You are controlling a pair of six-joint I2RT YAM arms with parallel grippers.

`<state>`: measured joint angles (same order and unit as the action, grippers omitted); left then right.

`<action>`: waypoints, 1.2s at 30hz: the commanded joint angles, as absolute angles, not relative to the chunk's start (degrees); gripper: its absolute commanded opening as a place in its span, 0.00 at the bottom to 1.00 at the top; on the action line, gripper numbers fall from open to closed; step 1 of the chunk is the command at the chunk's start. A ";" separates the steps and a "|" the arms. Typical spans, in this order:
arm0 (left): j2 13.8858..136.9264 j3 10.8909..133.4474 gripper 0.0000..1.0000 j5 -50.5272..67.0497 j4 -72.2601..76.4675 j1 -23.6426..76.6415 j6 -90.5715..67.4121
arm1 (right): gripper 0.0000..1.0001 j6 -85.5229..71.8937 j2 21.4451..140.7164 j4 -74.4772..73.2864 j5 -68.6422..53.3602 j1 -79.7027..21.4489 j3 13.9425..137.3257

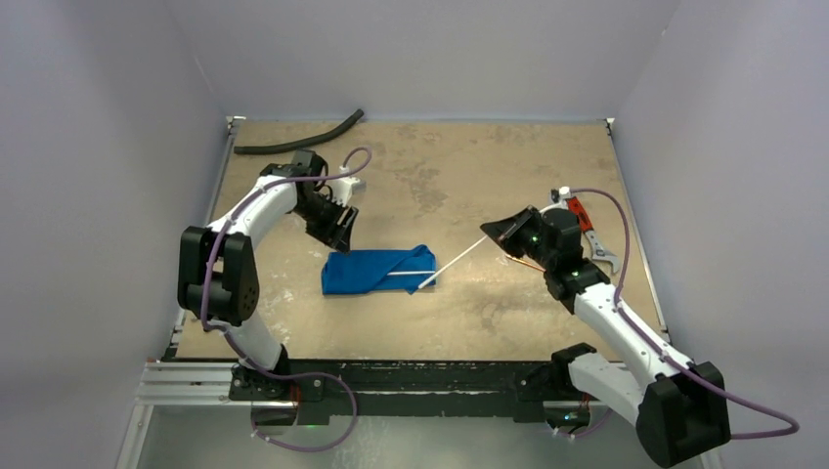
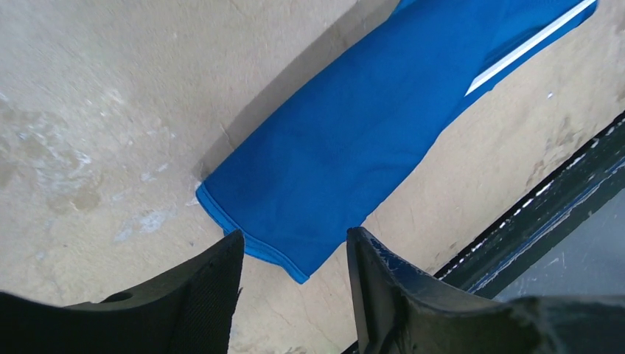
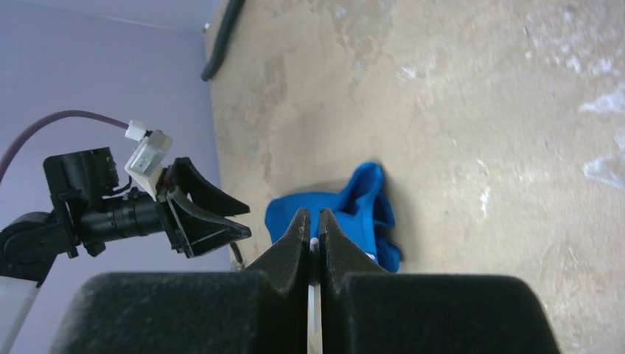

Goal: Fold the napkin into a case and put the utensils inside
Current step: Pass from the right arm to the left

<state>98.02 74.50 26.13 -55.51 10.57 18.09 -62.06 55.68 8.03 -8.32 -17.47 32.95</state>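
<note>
The blue napkin (image 1: pixel 376 272) lies folded into an oblong on the table, left of centre. My right gripper (image 1: pixel 496 234) is shut on a slim pale utensil (image 1: pixel 452 262) that slants down to the napkin's right end; in the right wrist view a sliver of the utensil (image 3: pixel 314 243) shows between the closed jaws. A second pale utensil (image 1: pixel 409 275) lies along the napkin's near side. My left gripper (image 1: pixel 337 230) hangs open just beyond the napkin's far left corner. In the left wrist view that gripper (image 2: pixel 295 247) is empty above the napkin (image 2: pixel 354 140), with a utensil (image 2: pixel 531 44) at the top right.
A black curved hose (image 1: pixel 298 142) lies at the far left edge of the table. A red-handled grey wrench (image 1: pixel 587 223) sits behind my right gripper near the right edge. The black rail (image 2: pixel 545 214) of the table's near edge runs well clear of the napkin.
</note>
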 commanded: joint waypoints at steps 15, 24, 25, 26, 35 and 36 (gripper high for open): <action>95.24 66.24 0.32 21.63 -48.52 8.98 20.19 | 0.00 -71.24 59.65 20.25 7.38 -25.94 28.00; 95.71 67.05 0.28 22.44 -49.80 8.47 21.22 | 0.00 -73.67 63.54 24.17 12.06 -27.82 27.37; 95.65 68.21 0.30 22.99 -50.66 8.44 21.31 | 0.00 -73.32 63.43 23.87 12.43 -27.98 27.47; 95.46 69.79 0.34 23.86 -51.75 8.44 21.38 | 0.00 -72.91 62.94 23.50 12.92 -28.10 27.77; 93.90 92.75 0.66 37.43 -64.27 10.80 19.13 | 0.00 -67.88 59.36 20.58 13.48 -29.89 34.08; 93.51 93.47 0.66 38.54 -64.39 12.50 18.85 | 0.00 -67.93 59.98 21.70 12.86 -30.41 34.52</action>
<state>96.97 86.98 29.82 -59.55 9.23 20.29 -69.54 59.77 19.55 12.16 -28.77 29.98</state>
